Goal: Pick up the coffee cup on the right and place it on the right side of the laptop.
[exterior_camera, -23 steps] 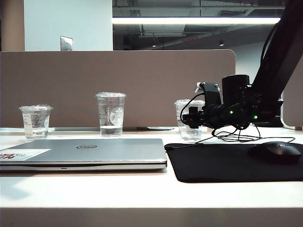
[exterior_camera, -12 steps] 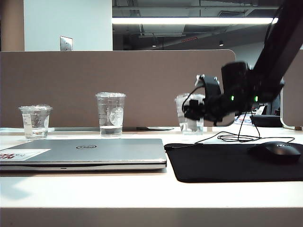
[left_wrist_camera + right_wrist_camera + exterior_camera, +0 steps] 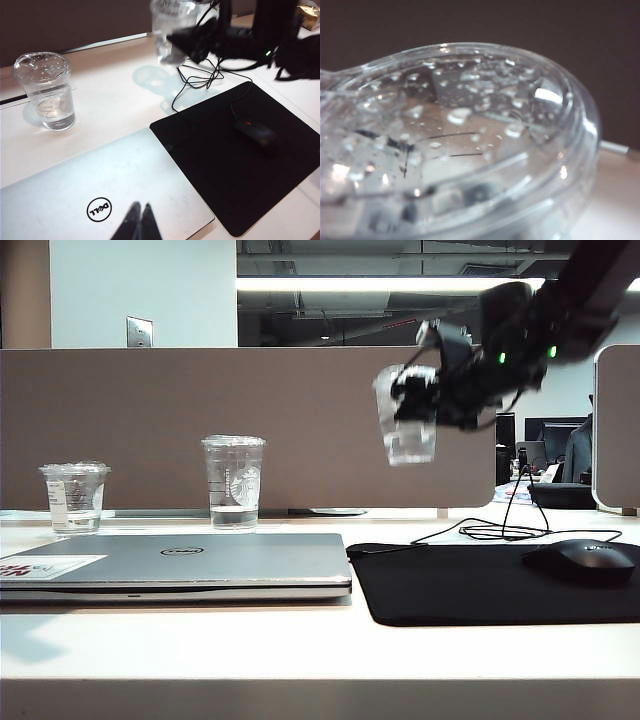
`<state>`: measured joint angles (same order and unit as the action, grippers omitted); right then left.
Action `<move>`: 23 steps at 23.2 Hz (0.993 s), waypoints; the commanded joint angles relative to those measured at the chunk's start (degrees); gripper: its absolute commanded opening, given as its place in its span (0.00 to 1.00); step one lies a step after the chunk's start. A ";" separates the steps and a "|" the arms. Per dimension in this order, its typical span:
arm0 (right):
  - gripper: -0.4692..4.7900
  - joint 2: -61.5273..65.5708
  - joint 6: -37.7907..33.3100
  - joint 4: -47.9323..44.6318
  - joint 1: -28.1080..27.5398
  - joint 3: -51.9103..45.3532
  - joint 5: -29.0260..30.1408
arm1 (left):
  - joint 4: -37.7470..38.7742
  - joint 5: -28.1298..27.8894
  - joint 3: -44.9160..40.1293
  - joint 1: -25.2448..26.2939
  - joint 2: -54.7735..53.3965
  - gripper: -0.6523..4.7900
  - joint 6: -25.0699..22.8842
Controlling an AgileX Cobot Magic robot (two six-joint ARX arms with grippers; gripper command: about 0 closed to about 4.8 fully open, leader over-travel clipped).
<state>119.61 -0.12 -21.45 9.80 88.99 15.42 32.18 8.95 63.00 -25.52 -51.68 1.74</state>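
Note:
The coffee cup (image 3: 408, 440), clear plastic with a little liquid, hangs tilted in the air well above the table. My right gripper (image 3: 418, 400) is shut on its upper part. In the right wrist view its wet domed lid (image 3: 460, 130) fills the picture and hides the fingers. From the left wrist view the cup (image 3: 170, 25) shows at the far side, with the right gripper (image 3: 192, 40) on it. The silver Dell laptop (image 3: 180, 560) lies closed at the front left. My left gripper (image 3: 140, 207) hovers shut over the laptop lid (image 3: 75, 195), holding nothing.
A clear cup with a round siren logo (image 3: 234, 482) stands behind the laptop, and a squat labelled cup (image 3: 75, 497) stands at the far left. A black mouse pad (image 3: 480, 585) with a mouse (image 3: 583, 562) lies right of the laptop. Cables (image 3: 500, 530) trail behind it.
My right gripper has risen with the coffee cup, lifting it off the table behind the mouse pad to well above it. The cup now tilts. Nothing else moved.

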 commanded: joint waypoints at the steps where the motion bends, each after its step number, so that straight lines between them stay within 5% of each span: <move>1: 0.52 -3.98 -0.04 1.99 0.04 0.42 0.15 | -0.55 0.26 0.37 0.09 0.07 0.11 -0.22; 13: 0.52 -11.98 -0.09 12.57 0.04 -0.11 0.00 | -0.52 0.28 0.37 0.09 0.07 0.11 -0.24; 23: 0.52 -22.84 -2.27 -9.33 0.04 -23.78 -0.02 | -0.55 0.26 0.37 0.09 0.07 0.11 -0.22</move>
<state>98.17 -1.78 -24.12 9.78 66.85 15.27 32.18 8.93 63.00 -25.52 -51.70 1.72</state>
